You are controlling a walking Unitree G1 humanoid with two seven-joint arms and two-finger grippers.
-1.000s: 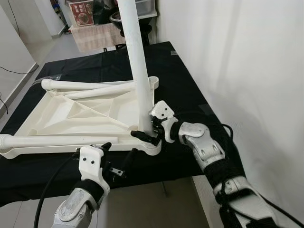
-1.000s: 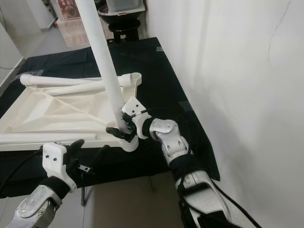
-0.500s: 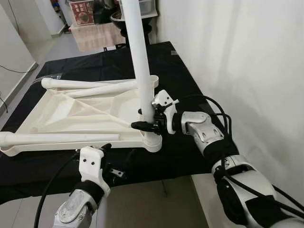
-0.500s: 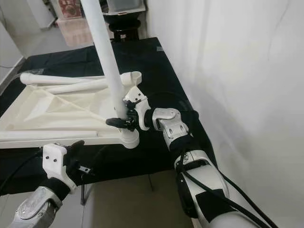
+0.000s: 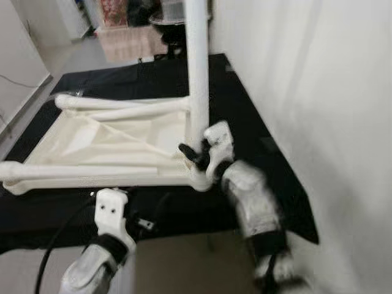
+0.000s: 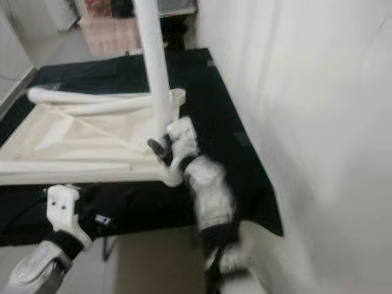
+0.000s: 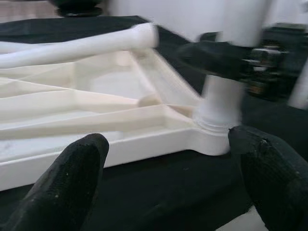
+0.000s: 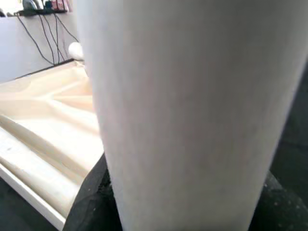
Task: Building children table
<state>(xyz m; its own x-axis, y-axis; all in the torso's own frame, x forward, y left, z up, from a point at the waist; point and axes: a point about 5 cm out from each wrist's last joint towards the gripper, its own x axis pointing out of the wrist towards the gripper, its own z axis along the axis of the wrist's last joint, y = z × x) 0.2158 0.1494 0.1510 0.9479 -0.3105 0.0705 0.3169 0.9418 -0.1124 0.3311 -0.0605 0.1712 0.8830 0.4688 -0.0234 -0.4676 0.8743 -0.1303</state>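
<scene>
You see a table covered in black cloth [image 5: 245,122] set against the white wall [image 5: 306,92]; the upturned white tabletop [image 5: 110,144] lies flat on that cloth.

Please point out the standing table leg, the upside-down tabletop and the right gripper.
standing table leg [image 5: 197,79], left eye view, mid shaft.
upside-down tabletop [image 5: 92,138], left eye view, ribbed underside.
right gripper [image 5: 193,154], left eye view, between fingertips.

No legible text or labels.

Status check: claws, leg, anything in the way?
Right claw shut on upright leg near its corner socket. Left claw open, off the tabletop edge. Two legs lie on the tabletop. Nothing blocking.
</scene>
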